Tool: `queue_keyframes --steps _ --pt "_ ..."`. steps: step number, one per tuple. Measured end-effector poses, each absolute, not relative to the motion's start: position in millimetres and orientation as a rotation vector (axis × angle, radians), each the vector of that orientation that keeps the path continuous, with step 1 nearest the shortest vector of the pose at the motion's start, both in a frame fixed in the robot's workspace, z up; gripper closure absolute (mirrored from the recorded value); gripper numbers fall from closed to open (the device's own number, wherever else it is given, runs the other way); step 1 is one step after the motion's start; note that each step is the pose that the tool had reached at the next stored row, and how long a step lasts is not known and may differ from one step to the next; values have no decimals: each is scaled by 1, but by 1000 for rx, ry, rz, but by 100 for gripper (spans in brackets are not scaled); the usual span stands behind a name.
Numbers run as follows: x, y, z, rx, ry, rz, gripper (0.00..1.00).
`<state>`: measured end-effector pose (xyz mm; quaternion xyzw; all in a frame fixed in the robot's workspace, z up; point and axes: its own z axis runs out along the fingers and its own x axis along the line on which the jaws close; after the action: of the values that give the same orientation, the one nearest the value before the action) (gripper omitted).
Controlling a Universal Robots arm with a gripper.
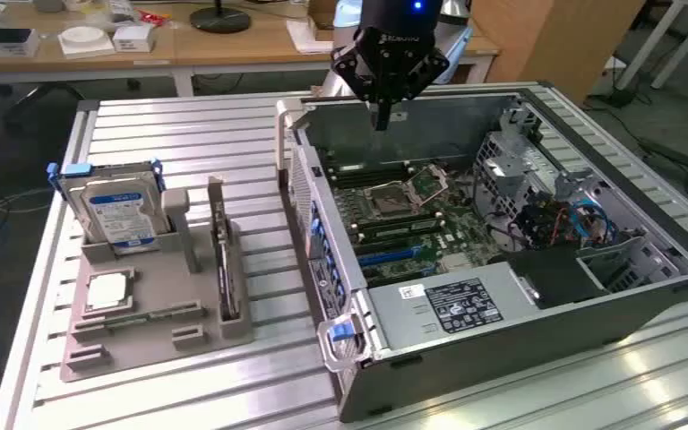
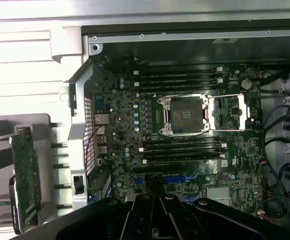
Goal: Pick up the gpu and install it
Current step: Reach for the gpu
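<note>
A slatted metal table [image 1: 176, 134] stands in a workshop, with cluttered wooden desks [image 1: 201, 45] behind it. On the exterior view's right lies an open case [image 1: 500, 313], its motherboard [image 1: 410, 210] facing up and the socket [image 1: 390, 199] near the board's middle. On the exterior view's left, just beside the case, sits a grey holder [image 1: 153, 331]. The gpu [image 1: 221, 255] stands on edge in a slot of the holder, on the side nearest the case, with nothing gripping it. A drive [image 1: 117, 210] with a blue-white label stands upright at the holder's far corner, well apart from the gpu. A chip [image 1: 105, 291] lies flat in front of the drive. The gripper [image 1: 382, 121] hangs over the motherboard in the case, its fingers pressed together and holding nothing, well apart from the gpu. In the wrist view the gripper [image 2: 156, 210] points down at the motherboard [image 2: 185, 80] near the blue slots [image 2: 177, 178]. The gpu [image 2: 25, 170] shows there at the edge, outside the case wall [image 2: 79, 90], its circuit-board side to the camera
</note>
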<state>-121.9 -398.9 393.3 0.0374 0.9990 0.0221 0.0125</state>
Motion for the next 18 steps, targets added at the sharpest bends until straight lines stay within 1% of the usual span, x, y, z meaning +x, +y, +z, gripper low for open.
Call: queue_keyframes --steps 18 --pt "-132 -399 393 117 3114 69 90"
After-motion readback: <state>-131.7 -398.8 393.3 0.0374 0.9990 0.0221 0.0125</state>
